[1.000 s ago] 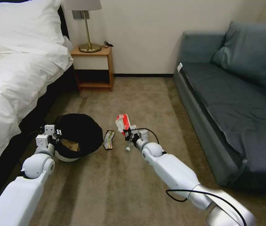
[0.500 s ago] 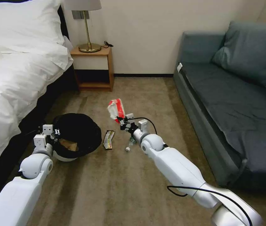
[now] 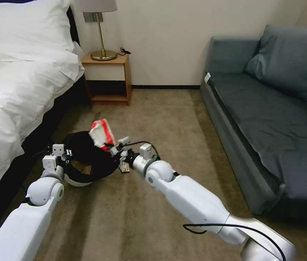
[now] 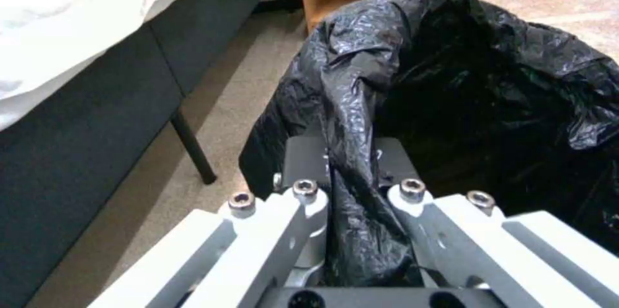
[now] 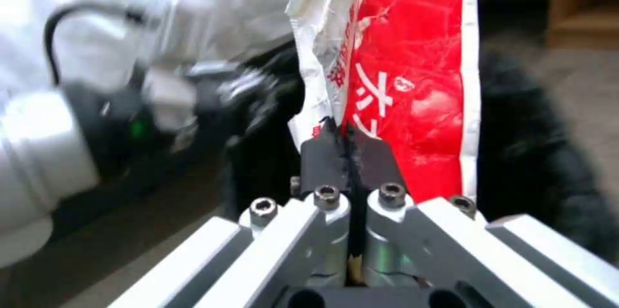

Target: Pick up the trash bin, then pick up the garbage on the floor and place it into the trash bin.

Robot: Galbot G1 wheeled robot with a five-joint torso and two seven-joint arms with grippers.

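A red-and-white wrapper point(image 3: 102, 133) hangs upright over the open mouth of the trash bin point(image 3: 84, 159), pinched at its lower edge by the right claw point(image 3: 114, 149), whose dark pads are clenched flat on the crinkled film (the right wrist view shows the two pads pressed together with the wrapper point(image 5: 400, 80) rising above them). The bin, a small white tub with a black liner bag draped over its rim, sits on the carpet beside the bed point(image 3: 12, 90); the left claw point(image 3: 66, 152) is clamped on a fold of the liner point(image 4: 351, 153) at the bin's near rim, the plastic bunched between its pads. A scrap of tan paper point(image 3: 84, 169) shows inside the bin. On the carpet point(image 3: 167, 119) just to the right of the bin, a dark-and-gold flat wrapper point(image 3: 125, 167) lies partly behind the right claw's wrist. Farther back, a wooden nightstand point(image 3: 108, 78) with a brass lamp point(image 3: 102, 36) stands against the wall, and a grey-blue sofa point(image 3: 269, 108) runs along the room's right side.
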